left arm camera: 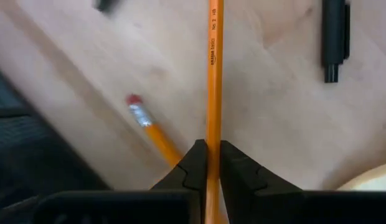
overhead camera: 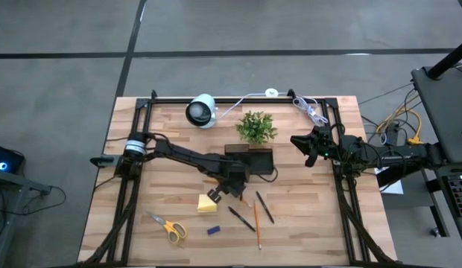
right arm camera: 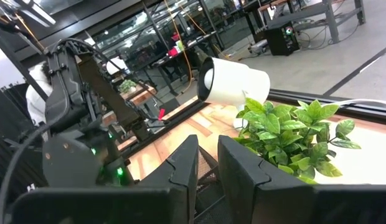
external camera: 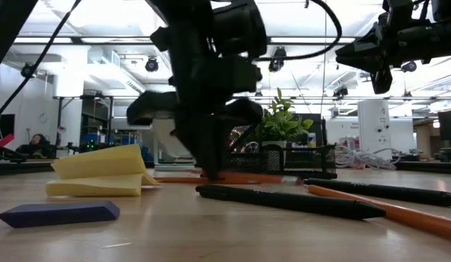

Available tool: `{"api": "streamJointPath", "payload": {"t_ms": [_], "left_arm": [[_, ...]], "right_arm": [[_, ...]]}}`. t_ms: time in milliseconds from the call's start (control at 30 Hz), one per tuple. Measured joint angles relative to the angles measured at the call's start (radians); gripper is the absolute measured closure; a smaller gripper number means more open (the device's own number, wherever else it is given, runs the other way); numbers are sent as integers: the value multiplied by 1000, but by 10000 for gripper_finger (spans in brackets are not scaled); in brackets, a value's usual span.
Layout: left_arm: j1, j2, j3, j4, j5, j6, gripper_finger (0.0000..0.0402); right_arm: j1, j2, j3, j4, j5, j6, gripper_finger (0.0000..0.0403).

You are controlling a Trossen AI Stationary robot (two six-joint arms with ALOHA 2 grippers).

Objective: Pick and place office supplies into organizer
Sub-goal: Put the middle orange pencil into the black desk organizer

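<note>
Wood fills the middle of the high view, a pale plank table ringed by black frame rails, with grey concrete floor across the top of the frame and cables trailing off at right. In the low view the room behind is a bright workshop with ceiling lights and benches. At the table's centre sits the black organizer, just below the green plant and right of the white lamp; what lies in its compartments I cannot make out. Loose supplies lie in the lower half: yellow sticky notes, scissors at lower left, a blue block, two dark pens and an orange pencil. The left gripper is down just below the organizer; its wrist view shows the fingers closed tight on another orange pencil, a second one lying beneath. The right gripper hangs at centre right, its fingers slightly parted and holding nothing.
</note>
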Motion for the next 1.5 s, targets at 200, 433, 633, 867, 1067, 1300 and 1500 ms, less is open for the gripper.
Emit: {"api": "streamJointPath", "payload": {"t_ms": [200, 433, 633, 867, 1067, 1300, 1500], "left_arm": [[-2, -6, 51, -1, 15, -69, 389], [-1, -7, 95, 8, 17, -286, 389], [-1, -18, 117, 47, 19, -460, 389], [-1, -71, 113, 220, 19, -613, 389], [2, -100, 113, 377, -53, -720, 389], [5, -117, 109, 488, -114, -759, 389], [5, -120, 104, 499, -121, -762, 389]], "right_arm": [[0, 0, 0, 0, 0, 0, 351], [0, -1, 0, 30, 0, 57, 351], [0, -1, 0, 29, -1, 55, 351], [0, -1, 0, 27, -2, 66, 351], [0, -2, 0, 26, -4, 97, 351], [0, -13, 0, 28, 0, 96, 351], [0, -33, 0, 46, 53, 77, 351]]}}
